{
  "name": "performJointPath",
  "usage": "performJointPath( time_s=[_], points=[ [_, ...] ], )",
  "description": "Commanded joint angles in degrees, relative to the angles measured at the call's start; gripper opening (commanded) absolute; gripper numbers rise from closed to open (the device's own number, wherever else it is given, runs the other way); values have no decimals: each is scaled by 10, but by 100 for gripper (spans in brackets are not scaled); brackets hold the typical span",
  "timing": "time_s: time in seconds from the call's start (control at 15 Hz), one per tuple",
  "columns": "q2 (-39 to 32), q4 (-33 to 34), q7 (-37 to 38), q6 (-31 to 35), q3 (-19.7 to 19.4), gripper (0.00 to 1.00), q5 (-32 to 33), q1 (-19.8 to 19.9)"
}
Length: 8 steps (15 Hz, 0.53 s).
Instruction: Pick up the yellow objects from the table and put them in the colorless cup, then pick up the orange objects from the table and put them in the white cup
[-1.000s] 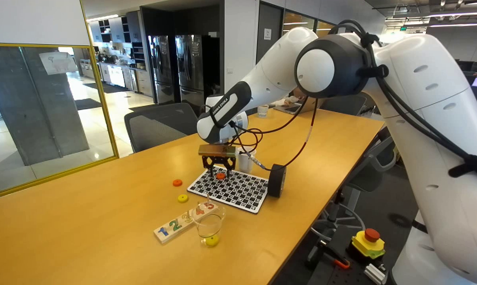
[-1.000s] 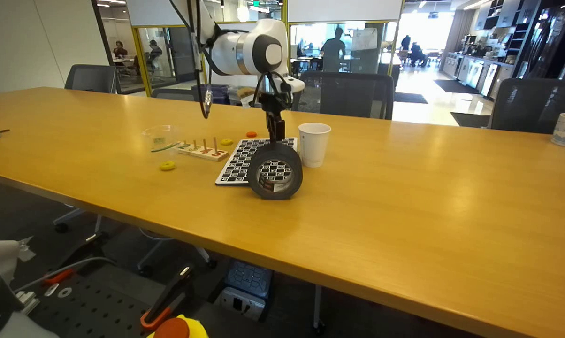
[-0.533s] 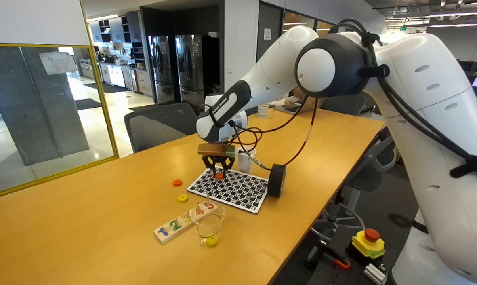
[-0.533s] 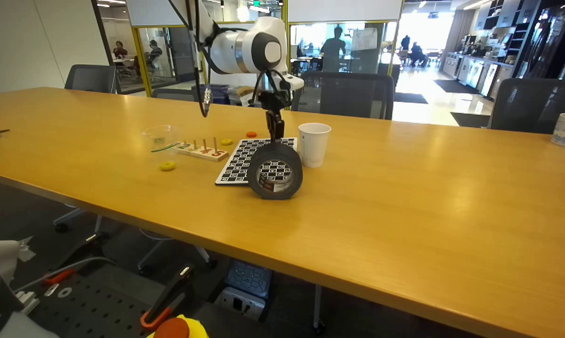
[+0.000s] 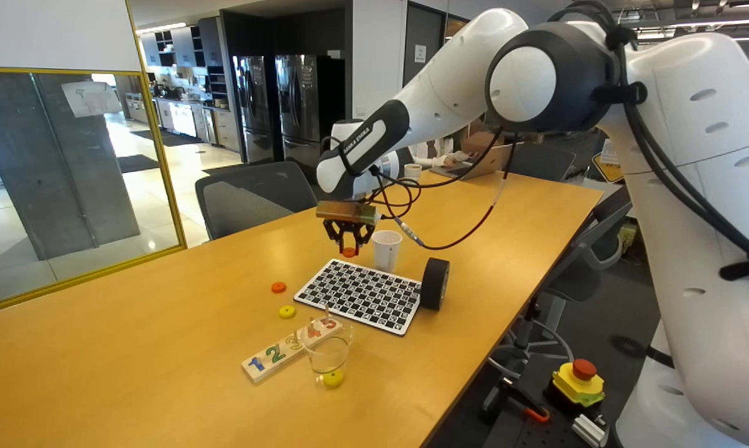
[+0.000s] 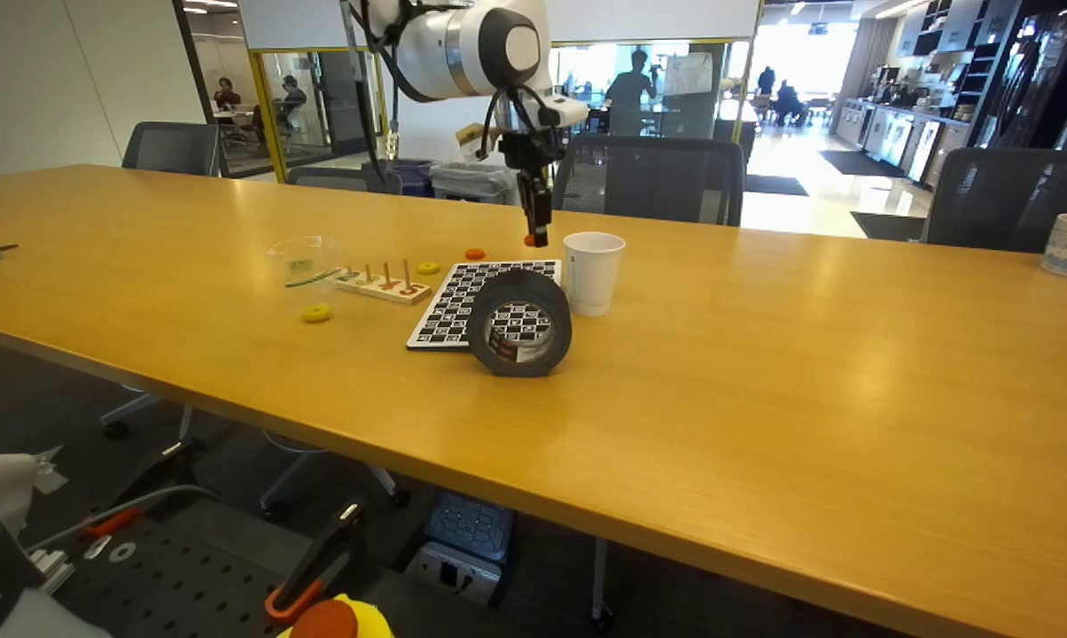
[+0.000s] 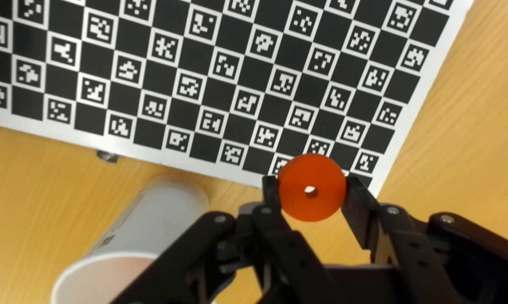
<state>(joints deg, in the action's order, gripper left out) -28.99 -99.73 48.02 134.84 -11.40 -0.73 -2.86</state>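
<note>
Orange disc (image 7: 312, 174), ctr.-holed: pinched by opp. edges in gripper (image 5: 349, 251), aloft nr. white cup (image 6: 592, 276), not yet over it. Handling (rec.): clear cup rim, ctr. disc over mouth, dip slightly, let go; rim bump could tip cup.

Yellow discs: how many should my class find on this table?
2. One yellow disc lies on the table near the numbered board; a second disc appears to sit in the bottom of the clear cup. Any deep in the white cup would be hidden.
</note>
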Motion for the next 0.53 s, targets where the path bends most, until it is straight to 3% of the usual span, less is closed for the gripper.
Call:
performJointPath(
  time_s=[0.0, 0.47],
  points=[
    [77, -69, 25, 34, -14, 25, 22, -1],
    [149, -151, 78, 60, -35, 25, 72, 14]
  ],
)
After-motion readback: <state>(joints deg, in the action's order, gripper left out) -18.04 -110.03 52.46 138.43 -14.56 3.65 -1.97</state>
